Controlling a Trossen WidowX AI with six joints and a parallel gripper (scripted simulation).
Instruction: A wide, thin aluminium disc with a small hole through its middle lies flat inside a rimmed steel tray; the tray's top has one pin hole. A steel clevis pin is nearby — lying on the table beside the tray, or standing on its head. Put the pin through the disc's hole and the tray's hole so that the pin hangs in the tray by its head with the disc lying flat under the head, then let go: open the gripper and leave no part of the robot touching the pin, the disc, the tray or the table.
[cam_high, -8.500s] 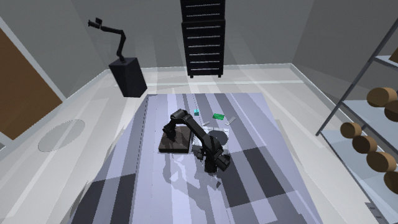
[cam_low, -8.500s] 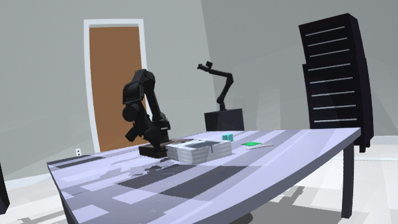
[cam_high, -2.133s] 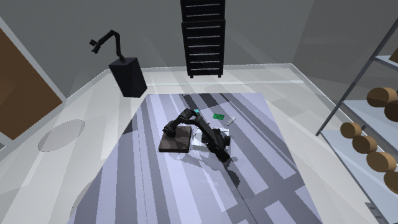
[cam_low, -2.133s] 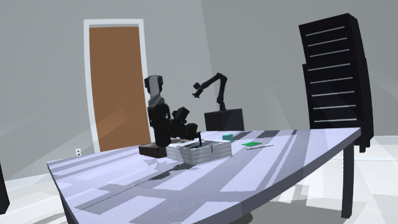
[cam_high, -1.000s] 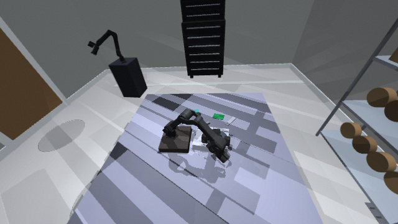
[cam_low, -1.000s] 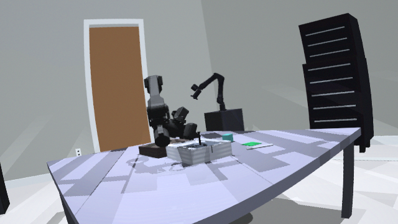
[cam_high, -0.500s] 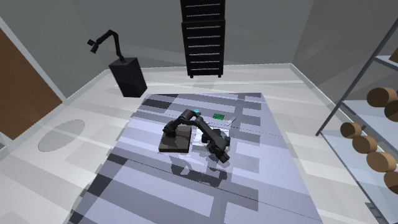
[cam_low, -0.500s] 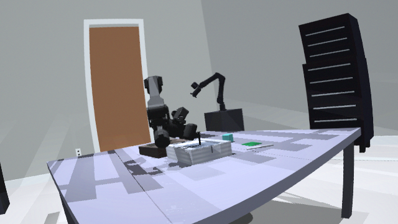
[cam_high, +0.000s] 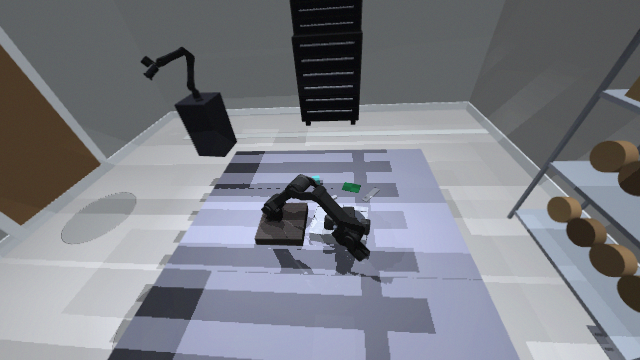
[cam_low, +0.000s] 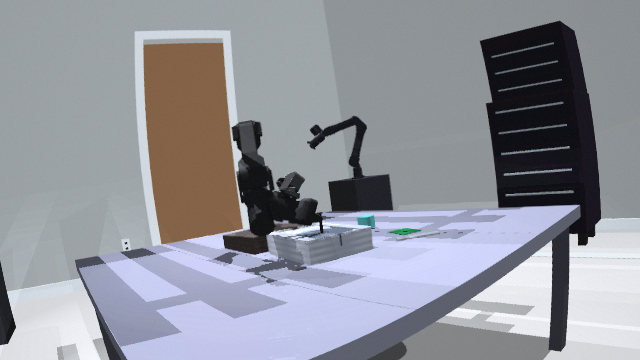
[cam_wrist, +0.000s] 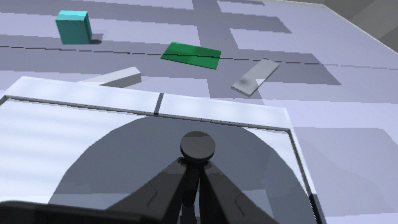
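The steel tray stands beside the arm's base. The wide grey disc lies inside its rim; its middle hole is hidden by the fingers. The pin is upright, head up, its dark round head just above the fingertips. My gripper is shut on the pin over the disc, and part of the shank shows below the fingers. The tray's pin hole is hidden. I cannot tell whether the pin's lower end is in the holes.
Beyond the tray lie a teal block, a green plate, a flat grey bar and a second pale bar close to the tray's far wall. The arm's brown base board is beside the tray.
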